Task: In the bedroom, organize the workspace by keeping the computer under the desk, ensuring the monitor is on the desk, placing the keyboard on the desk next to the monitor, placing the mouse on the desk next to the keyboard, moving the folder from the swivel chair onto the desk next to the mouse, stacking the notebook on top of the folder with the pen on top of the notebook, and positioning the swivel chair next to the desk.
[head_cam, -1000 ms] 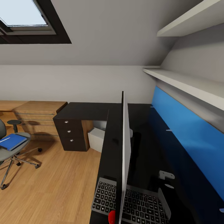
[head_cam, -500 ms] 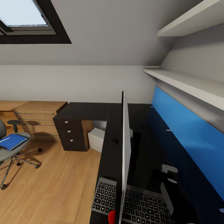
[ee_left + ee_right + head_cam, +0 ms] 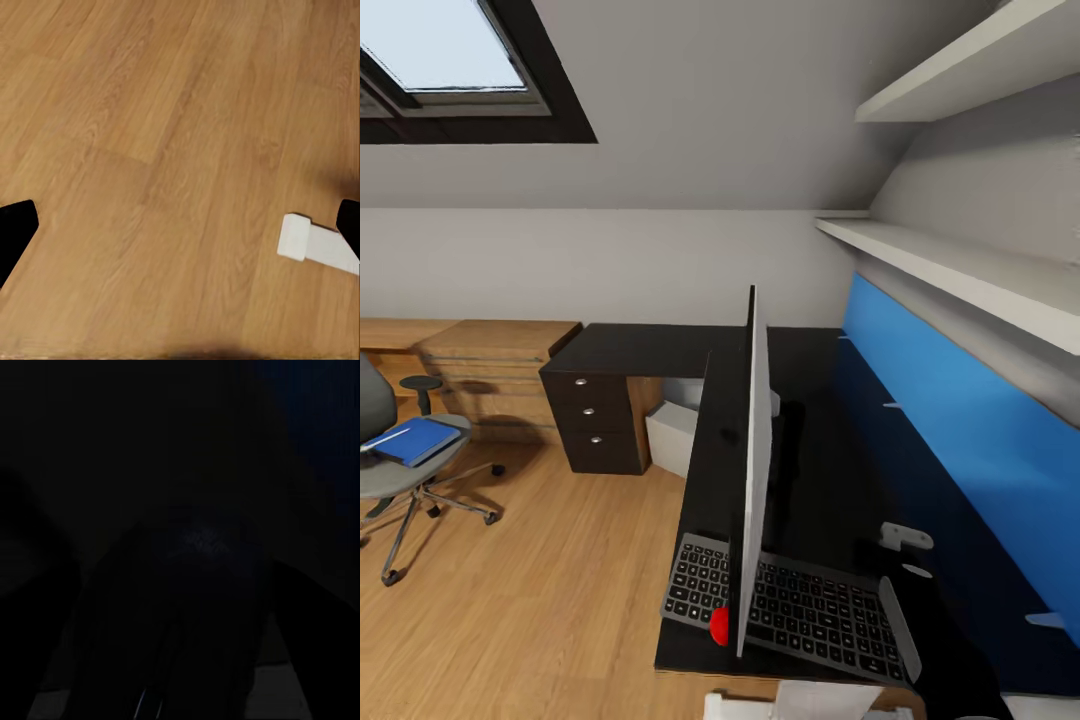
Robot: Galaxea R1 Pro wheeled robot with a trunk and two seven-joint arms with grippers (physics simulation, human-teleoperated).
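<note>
- Mouse placement beside the keyboard (image 3: 790, 605) looked like the step in hand, though I could not pick out the mouse; the next move would call for a clear spot on the desk (image 3: 650, 350) just beside the keys.
- Right gripper: its wrist view was almost black, with only a dim rounded shape, so I could not tell whether it was clenched, released or holding anything.
- Left gripper (image 3: 180, 229) hung over the wooden floor (image 3: 150, 112), fingers spread wide and empty.
- Keyboard lay at the desk's near end, at the foot of the monitor (image 3: 755, 470), which stood edge-on.
- Computer (image 3: 670, 432) sat under the desk, farther off.
- Folder (image 3: 415, 440) lay on the chair (image 3: 400, 480), far left and well apart from the desk.
</note>
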